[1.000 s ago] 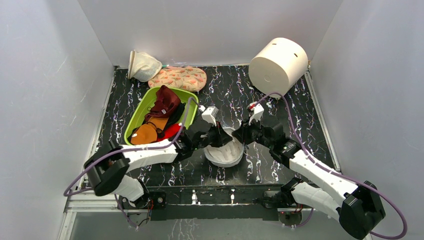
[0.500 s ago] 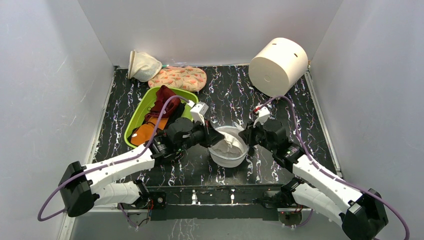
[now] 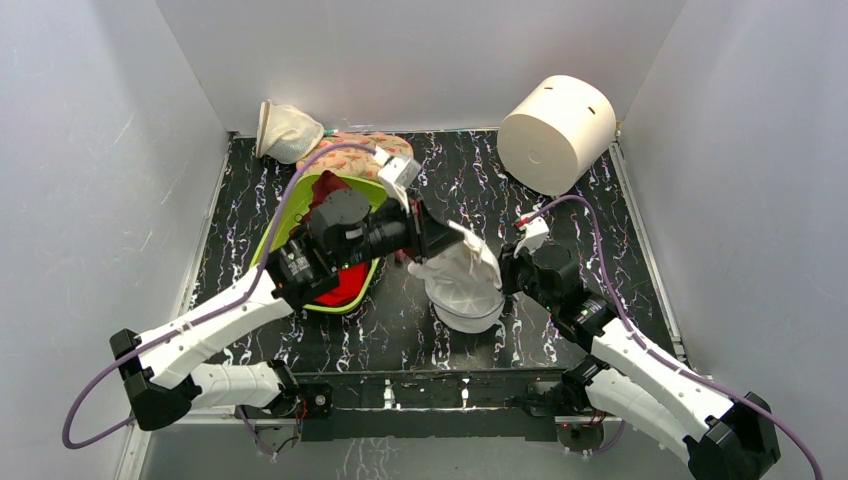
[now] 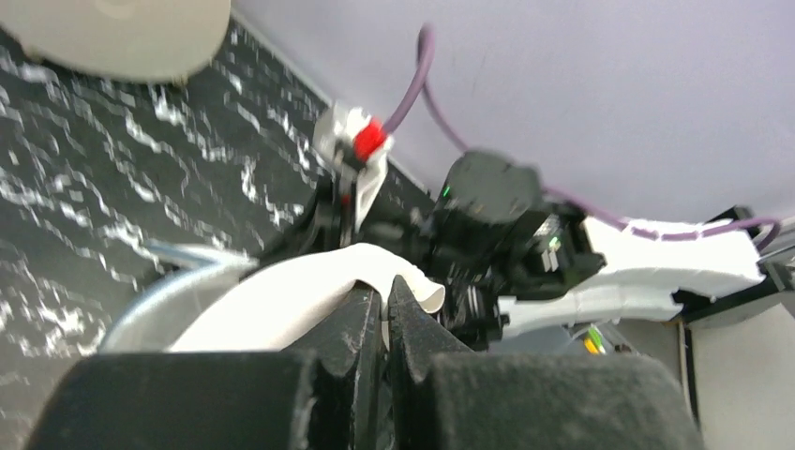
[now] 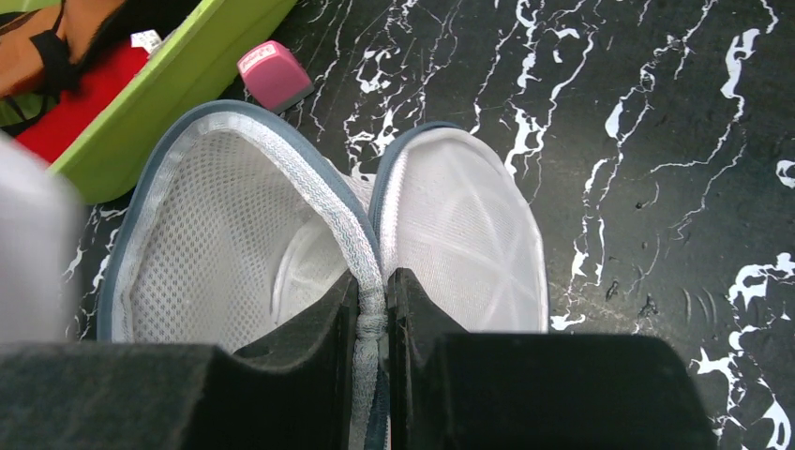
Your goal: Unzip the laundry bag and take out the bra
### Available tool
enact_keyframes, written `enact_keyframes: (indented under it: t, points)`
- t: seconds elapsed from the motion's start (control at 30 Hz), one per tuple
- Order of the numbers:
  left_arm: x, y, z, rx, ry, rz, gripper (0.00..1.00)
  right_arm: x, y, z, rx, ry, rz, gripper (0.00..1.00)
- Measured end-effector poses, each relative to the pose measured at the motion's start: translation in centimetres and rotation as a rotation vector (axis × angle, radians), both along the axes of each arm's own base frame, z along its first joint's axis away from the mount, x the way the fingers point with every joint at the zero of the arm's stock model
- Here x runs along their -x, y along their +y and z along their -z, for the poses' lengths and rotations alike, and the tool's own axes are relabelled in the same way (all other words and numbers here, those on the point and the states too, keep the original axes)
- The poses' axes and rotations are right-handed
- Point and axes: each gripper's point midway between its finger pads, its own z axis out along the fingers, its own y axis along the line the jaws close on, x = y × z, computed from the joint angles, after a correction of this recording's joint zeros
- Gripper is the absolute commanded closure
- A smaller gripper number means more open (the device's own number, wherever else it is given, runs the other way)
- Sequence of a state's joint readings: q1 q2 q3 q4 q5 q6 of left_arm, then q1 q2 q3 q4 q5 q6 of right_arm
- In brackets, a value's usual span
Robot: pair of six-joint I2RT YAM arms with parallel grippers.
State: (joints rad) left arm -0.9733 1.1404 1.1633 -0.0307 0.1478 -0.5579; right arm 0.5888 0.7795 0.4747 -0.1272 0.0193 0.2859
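Observation:
The laundry bag [image 3: 470, 316] lies unzipped at the table's middle, its two white mesh halves [image 5: 234, 234] spread apart. My right gripper [image 3: 507, 280] is shut on the bag's rim seam [image 5: 373, 314] between the halves. My left gripper [image 3: 440, 238] is raised above and behind the bag. It is shut on the white bra [image 3: 462, 265], and the fabric's edge [image 4: 281, 300] is pinched between the jaws of that gripper [image 4: 385, 292]. The bra hangs from there down to the bag's opening. In the right wrist view it is only a white blur at the left edge.
A green tub [image 3: 283, 221] of dark, red and orange clothes sits under my left arm. A small pink object [image 5: 272, 75] lies beside the tub. A patterned pouch [image 3: 352, 150] and a cream mesh pouch [image 3: 285, 130] are at the back left. A big white cylinder [image 3: 555, 130] is at the back right.
My left gripper has risen, drawing the white bra up out of the bag. My right gripper has stayed on the bag's rim.

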Motion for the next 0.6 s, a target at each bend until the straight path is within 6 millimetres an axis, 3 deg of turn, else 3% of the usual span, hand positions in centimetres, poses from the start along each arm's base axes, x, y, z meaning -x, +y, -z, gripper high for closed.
enact_keyframes:
  t: [0.13,0.27,0.37,0.5,0.6]
  points:
    - [-1.3,-0.4,-5.4,0.001,-0.102,-0.02,1.0,0.0,-0.3,0.2,0.006,0.001,0.011,1.0]
    - [-2.6,-0.2,-7.4,-0.033,-0.138,-0.075,1.0,0.2,-0.5,0.6,0.009,0.002,0.015,1.0]
    - [-4.0,0.4,-6.4,-0.104,-0.123,-0.138,1.0,0.2,-0.6,0.9,0.015,0.003,0.016,1.0]
    - [-5.7,1.9,-3.4,-0.214,-0.065,-0.204,1.0,0.2,-0.6,1.0,0.019,0.001,0.013,1.0]
    - [-8.7,5.1,-1.5,-0.289,-0.008,-0.308,1.0,0.2,-0.6,1.0,0.022,-0.002,0.012,1.0]
